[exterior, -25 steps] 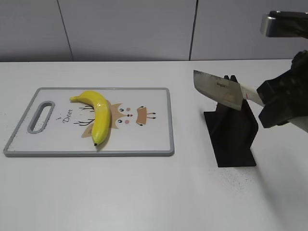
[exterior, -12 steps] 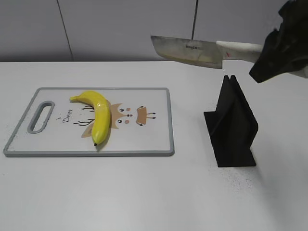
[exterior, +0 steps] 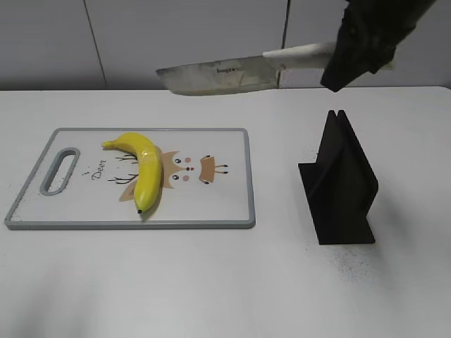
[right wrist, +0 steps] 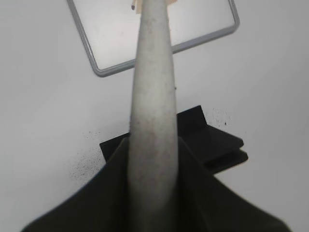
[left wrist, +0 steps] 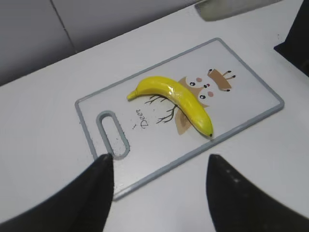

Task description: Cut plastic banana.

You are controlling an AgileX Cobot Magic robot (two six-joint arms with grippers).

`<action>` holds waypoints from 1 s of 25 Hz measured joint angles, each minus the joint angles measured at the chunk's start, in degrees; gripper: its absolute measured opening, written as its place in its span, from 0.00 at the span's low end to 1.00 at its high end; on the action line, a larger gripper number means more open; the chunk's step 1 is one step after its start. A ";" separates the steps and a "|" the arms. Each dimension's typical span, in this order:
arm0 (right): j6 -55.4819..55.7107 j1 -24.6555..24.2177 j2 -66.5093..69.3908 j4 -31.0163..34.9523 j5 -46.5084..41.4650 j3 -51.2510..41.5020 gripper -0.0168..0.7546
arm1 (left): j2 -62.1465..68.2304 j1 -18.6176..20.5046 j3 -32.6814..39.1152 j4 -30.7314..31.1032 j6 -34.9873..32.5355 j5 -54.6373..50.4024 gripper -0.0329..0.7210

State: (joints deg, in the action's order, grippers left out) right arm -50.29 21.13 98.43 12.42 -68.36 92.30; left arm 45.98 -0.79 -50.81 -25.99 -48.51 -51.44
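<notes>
The left tool (left wrist: 157, 186) hangs over the tabletop (exterior: 211, 282) with its two dark fingers (left wrist: 91, 193) spread wide and nothing between them. Just beyond those fingers lies the board (left wrist: 251, 104), its grey rim nearest, the handle slot (left wrist: 113, 140) right ahead of the left finger. Further out from this tool, in the middle of the board, the banana (left wrist: 174, 99) lies flat across the deer drawing, dark tip toward the near rim, stem pointing away. It is whole, no cut showing.

Over to the right tool (exterior: 366, 42): it sits high, up near the top of the exterior view, clamped on the pale handle of the knife (exterior: 218, 76). In its own wrist view the handle fills the middle, squeezed between the dark fingers (right wrist: 111, 188). Directly below that tool stands the black knife stand (exterior: 342, 183), upright on the tabletop, with nothing in its slot. Reaching away from the tool, the blade runs out level to the left, in the air, its tip ending above the far edge of the board in the exterior view. The blade is well clear of the banana (exterior: 141, 172). Beyond the blade, in the wrist view, the board's corner (right wrist: 231, 21) shows past the handle. Behind it all, the grey wall (exterior: 176, 42).
</notes>
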 joint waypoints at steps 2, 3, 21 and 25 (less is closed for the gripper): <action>-4.23 0.00 2.61 1.68 -1.01 2.73 0.24 | 5.46 0.00 -4.47 -2.90 -7.12 -1.14 0.82; -5.61 0.00 3.83 2.72 -1.07 3.77 0.24 | 8.51 0.00 -6.44 -4.64 -11.63 -2.60 0.82; -22.25 1.03 16.97 11.77 -1.20 15.05 0.24 | 47.25 -8.36 -29.80 -9.37 -39.07 -8.45 0.81; -23.32 1.15 17.19 14.05 -0.58 15.15 0.24 | 51.28 -8.87 -30.40 -8.17 -39.23 -7.83 0.81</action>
State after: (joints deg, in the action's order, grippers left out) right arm -73.60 22.28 115.63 26.47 -68.94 107.45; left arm 97.27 -9.67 -81.21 -34.16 -87.74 -59.27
